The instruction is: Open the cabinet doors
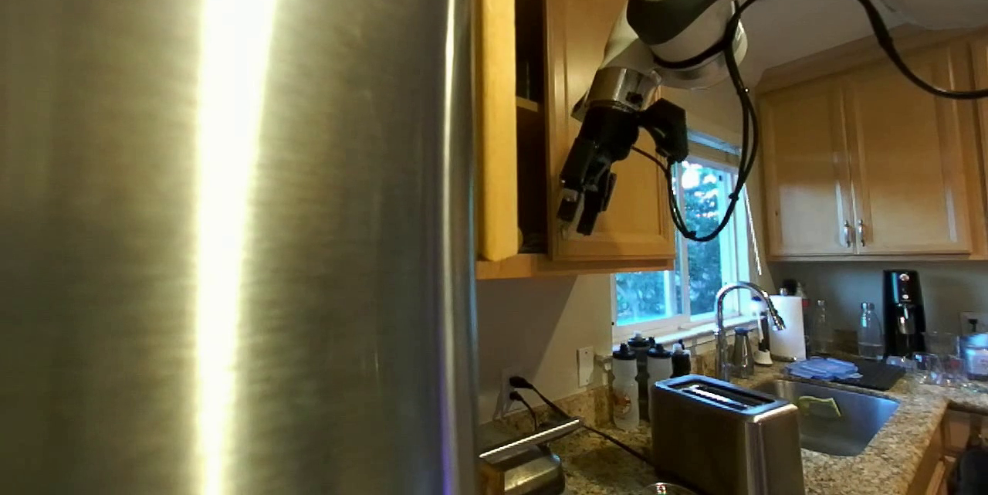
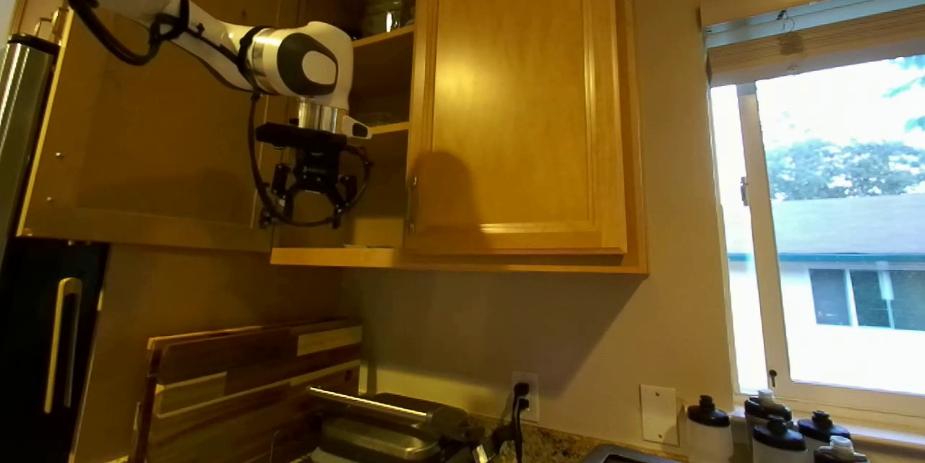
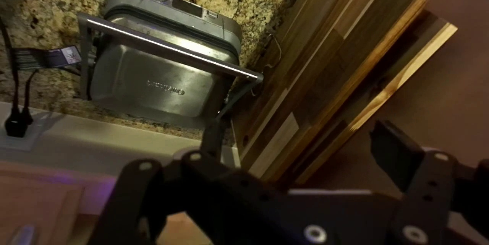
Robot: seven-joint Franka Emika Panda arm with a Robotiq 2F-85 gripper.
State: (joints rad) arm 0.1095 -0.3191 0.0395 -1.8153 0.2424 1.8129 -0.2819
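Cabinet door [image 2: 514,102], shut, fills the upper middle in an exterior view; its upright bar handle [image 2: 412,204] lies right of the gripper [image 2: 309,211], jaws spread, holding nothing.

Fridge door [image 1: 340,217]: nearly fills the left half of an exterior view.
Toaster [image 1: 725,433]: stands on granite counter [image 1: 918,425], near sink [image 1: 857,425].
Faucet [image 1: 721,333]: rises beside sink, curving at the top.
Grill [image 3: 153,88]: sits lid-down, just beside cutting boards [image 3: 328,61].
Cutting boards: stand on edge, overlapping.
Wall outlet [image 3: 28,143]: holds two black plugs [image 3: 16,128].
Bottles [image 2: 779,435]: stand grouped near window [image 2: 824,232].
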